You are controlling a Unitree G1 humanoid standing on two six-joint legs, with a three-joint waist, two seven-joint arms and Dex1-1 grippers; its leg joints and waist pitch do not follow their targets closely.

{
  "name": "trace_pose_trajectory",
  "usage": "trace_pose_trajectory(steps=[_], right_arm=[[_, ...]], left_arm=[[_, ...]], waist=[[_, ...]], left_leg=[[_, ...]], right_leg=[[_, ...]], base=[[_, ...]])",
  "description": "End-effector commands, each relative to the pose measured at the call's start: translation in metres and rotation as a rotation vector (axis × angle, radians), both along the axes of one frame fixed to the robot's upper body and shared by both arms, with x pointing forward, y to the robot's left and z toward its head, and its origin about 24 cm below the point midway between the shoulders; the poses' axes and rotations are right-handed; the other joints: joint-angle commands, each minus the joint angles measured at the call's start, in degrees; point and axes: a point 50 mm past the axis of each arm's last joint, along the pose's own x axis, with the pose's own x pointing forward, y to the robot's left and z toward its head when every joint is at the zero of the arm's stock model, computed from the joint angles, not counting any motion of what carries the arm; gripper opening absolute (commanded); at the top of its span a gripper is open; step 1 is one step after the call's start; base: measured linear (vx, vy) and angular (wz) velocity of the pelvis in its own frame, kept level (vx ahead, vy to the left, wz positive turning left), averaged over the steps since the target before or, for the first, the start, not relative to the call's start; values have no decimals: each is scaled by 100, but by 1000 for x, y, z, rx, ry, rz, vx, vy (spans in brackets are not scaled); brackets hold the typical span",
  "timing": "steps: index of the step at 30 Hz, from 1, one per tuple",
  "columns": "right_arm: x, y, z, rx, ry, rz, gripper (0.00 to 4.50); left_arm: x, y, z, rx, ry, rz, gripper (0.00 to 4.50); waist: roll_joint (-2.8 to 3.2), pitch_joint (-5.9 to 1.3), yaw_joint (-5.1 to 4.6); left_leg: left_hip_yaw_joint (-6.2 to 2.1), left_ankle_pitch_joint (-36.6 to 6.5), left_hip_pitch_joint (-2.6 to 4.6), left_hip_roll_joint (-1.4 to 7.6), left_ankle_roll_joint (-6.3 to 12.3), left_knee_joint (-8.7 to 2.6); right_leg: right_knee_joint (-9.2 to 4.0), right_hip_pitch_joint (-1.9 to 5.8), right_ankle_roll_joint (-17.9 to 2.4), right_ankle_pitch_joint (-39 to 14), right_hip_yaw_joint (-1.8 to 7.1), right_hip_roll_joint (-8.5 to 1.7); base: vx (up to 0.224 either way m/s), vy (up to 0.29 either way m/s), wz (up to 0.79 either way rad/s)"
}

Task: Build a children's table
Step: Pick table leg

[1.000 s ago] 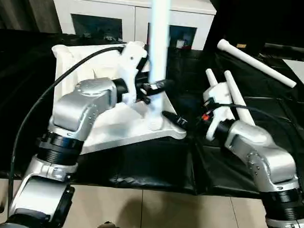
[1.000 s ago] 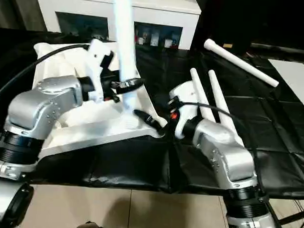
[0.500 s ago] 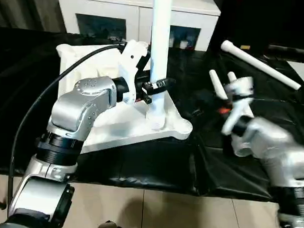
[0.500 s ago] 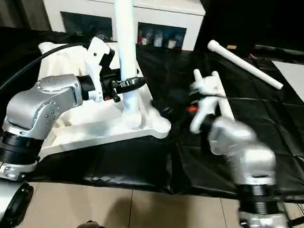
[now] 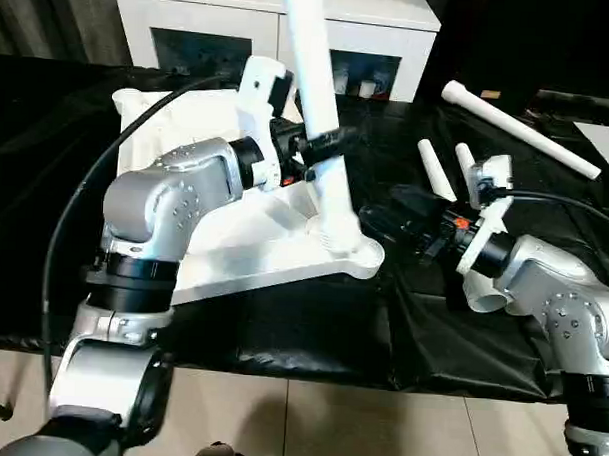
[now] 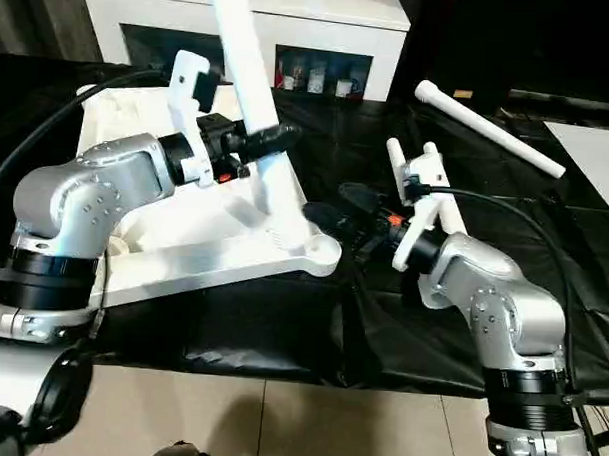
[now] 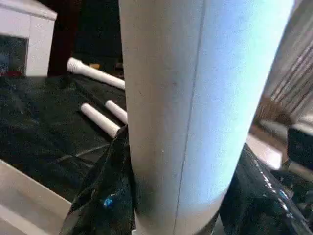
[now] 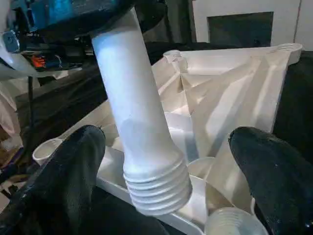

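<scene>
The children's table top (image 5: 224, 235) lies upside down on the black mat, ribbed underside up. My left gripper (image 5: 322, 144) is shut on a white leg (image 5: 319, 98), which leans with its upper end to the left. The leg's threaded end (image 8: 156, 183) hangs just above the underside, beside the near right corner socket (image 5: 368, 256). My right gripper (image 5: 383, 216) stands open just right of that corner, its fingers (image 8: 73, 166) pointing at the threaded end but still short of it. Three more legs (image 5: 518, 125) (image 5: 432, 167) (image 5: 463, 159) lie on the mat to the right.
A white cabinet (image 5: 222, 25) with glass-fronted doors stands behind the table top. The black mat (image 5: 311, 328) ends at a tiled floor (image 5: 307, 428) in front. A flat white board (image 6: 587, 148) lies at the far right.
The leg has tipped from upright to a lean, its lower end shifted toward the near right corner. My right arm swung away and back, its open gripper now facing that corner.
</scene>
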Motion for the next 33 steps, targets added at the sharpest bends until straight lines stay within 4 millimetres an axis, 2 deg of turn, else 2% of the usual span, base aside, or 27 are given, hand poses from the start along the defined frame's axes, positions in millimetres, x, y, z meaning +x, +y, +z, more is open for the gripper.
trace_pose_trajectory(steps=[1, 6, 9, 17, 20, 21, 26, 33], right_arm=[[0, -3, 7, 23, -4, -14, 447], [4, -7, 12, 91, 22, -38, 447], [4, -7, 13, 100, 32, -28, 447], [3, -2, 15, 43, 41, 39, 447], [3, 3, 13, 19, 44, 61, 447], [2, 5, 11, -4, 45, 68, 447], [1, 10, 6, -48, 57, 88, 447], [5, 19, 4, -90, 75, 156, 447]], left_arm=[[0, -2, 9, -30, 11, -18, 186], [0, -2, 6, -93, 97, -36, 186], [-1, -2, 5, -99, 122, -55, 186], [-5, -6, 6, -97, 124, -88, 186], [-6, -7, 6, -90, 118, -91, 186], [-6, -8, 6, -81, 113, -94, 186], [-8, -9, 6, -71, 103, -110, 186], [-20, -19, 0, 110, 16, -241, 186]], waist=[[-24, -459, 21], [-26, -466, 28], [-27, -461, 43], [-53, -455, 38], [-42, -456, 42], [-65, -455, 35], [-50, -454, 38], [-32, -442, 35]], left_leg=[[-117, -689, 104, 317, 121, -428], [-112, -645, 108, 312, 122, -421], [-112, -654, 104, 310, 126, -426], [-114, -638, 97, 316, 126, -431], [-118, -639, 98, 322, 96, -434], [-116, -616, 95, 321, 100, -436], [-117, -603, 95, 325, 81, -437], [-120, -736, 112, 333, 12, -454]], right_leg=[[-352, 309, -1380, -958, 224, -408], [-341, 313, -1446, -844, 221, -406], [-354, 313, -1403, -905, 220, -404], [-363, 320, -1336, -983, 224, -416], [-361, 316, -1307, -1012, 226, -419], [-362, 315, -1311, -974, 223, -413], [-357, 312, -1304, -979, 226, -419], [-372, 294, -1229, -1144, 234, -420]], base=[[0, 0, 0], [0, 0, 0], [0, 0, 0], [0, 0, 0], [0, 0, 0], [0, 0, 0], [0, 0, 0], [0, 0, 0]])
